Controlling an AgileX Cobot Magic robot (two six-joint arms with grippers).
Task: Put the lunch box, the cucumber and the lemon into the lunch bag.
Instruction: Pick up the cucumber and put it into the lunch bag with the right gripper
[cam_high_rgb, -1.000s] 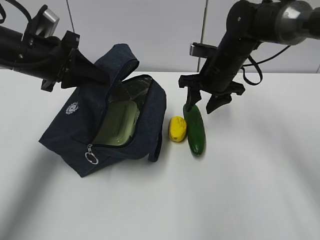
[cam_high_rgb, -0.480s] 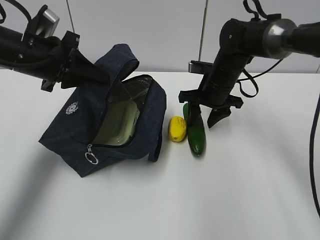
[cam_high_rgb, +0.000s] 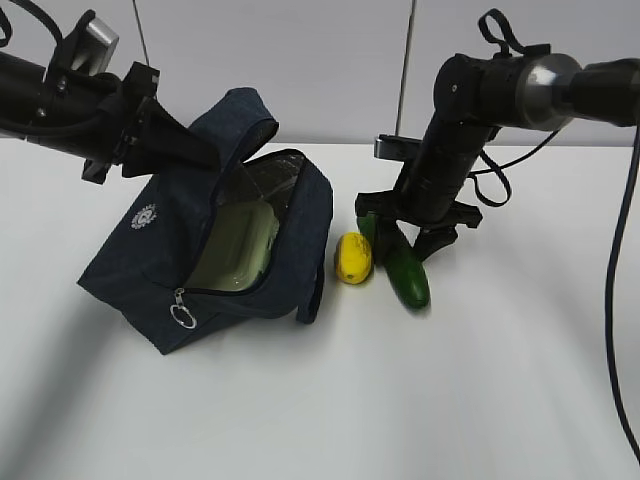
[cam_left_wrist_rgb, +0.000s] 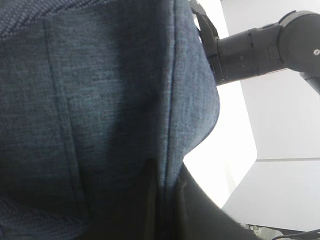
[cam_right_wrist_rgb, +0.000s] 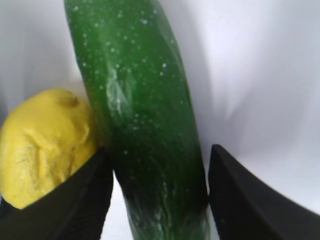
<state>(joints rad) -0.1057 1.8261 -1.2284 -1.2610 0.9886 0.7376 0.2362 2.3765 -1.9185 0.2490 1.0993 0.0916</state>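
A white table (cam_high_rgb: 480, 400) fills the scene, backed by a pale wall. On its left half sits the lunch bag (cam_high_rgb: 150, 260), dark navy fabric, tipped so that its unzipped mouth faces near and to the right, with the silvery lining showing along the far inside wall and a metal ring pull (cam_high_rgb: 183, 318) hanging at the near corner. Inside the opening rests the lunch box (cam_high_rgb: 240, 250), its pale sage-green lid turned toward the viewer. The left gripper (cam_high_rgb: 185, 150) reaches in from the far left and is clenched on the bag's fabric at the upper far edge, holding that side lifted; the left wrist view is filled with blue cloth pinched between its dark fingers. The right gripper (cam_high_rgb: 405, 235) comes down from the upper right, its jaws parted and straddling the middle of the cucumber (cam_high_rgb: 405, 270), which lies on the table just right of the bag, angled so that its near end points right. In the right wrist view a gap shows beside one finger, so the jaws are not yet squeezing it. The lemon (cam_high_rgb: 354, 257) lies between bag and cucumber, touching the cucumber's left side.
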